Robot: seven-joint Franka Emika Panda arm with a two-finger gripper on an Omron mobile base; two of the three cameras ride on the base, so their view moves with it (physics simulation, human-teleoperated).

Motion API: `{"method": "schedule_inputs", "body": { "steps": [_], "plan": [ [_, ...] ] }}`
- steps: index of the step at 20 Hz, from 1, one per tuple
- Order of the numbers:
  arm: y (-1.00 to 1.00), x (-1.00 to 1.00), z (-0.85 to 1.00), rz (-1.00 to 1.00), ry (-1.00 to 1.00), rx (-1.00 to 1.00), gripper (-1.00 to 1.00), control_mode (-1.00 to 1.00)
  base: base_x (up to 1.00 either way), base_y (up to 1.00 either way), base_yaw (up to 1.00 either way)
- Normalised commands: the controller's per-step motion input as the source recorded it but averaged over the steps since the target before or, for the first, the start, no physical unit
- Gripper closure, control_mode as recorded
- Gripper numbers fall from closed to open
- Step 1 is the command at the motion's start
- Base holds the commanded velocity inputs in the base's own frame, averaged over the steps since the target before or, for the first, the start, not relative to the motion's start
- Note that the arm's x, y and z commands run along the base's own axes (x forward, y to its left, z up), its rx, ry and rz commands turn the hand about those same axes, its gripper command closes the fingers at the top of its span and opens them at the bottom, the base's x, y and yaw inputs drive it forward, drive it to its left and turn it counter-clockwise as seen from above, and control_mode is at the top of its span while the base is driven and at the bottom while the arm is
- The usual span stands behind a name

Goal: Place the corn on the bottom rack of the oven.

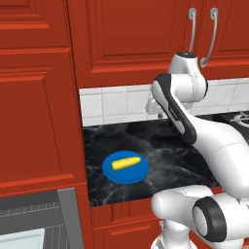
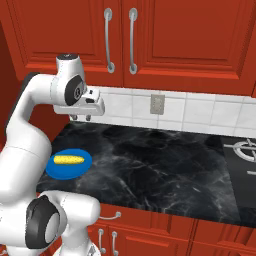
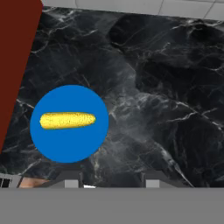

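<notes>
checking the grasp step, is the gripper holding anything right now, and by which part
Nothing is held. The gripper hangs above the counter, its fingers apart with nothing between them, and the corn lies on the blue plate, untouched.

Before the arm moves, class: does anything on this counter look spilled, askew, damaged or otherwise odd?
Nothing stands out. The corn lies whole across the middle of the blue plate, which sits flat on the black marble counter. No spill or breakage shows. The gripper hangs above the counter, holding nothing.
</notes>
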Motion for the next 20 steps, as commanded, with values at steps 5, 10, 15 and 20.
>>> {"method": "schedule_inputs", "body": {
  "steps": [5, 10, 15, 20],
  "plan": [
    [0.21, -0.28, 0.0, 0.0, 0.0, 0.0, -1.0, -1.0, 0.0, 0.0, 0.0],
    [0.23, -0.24, -0.09, 0.0, 0.01, 0.0, -1.0, -1.0, 0.0, 0.0, 0.0],
    [0.19, -0.11, -0.42, 0.12, 0.02, 0.0, -1.0, -1.0, 0.0, 0.0, 0.0],
    [0.27, 0.0, -0.63, 0.27, 0.0, -0.08, -1.0, -1.0, 0.0, 0.0, 0.0]
  ]
}}
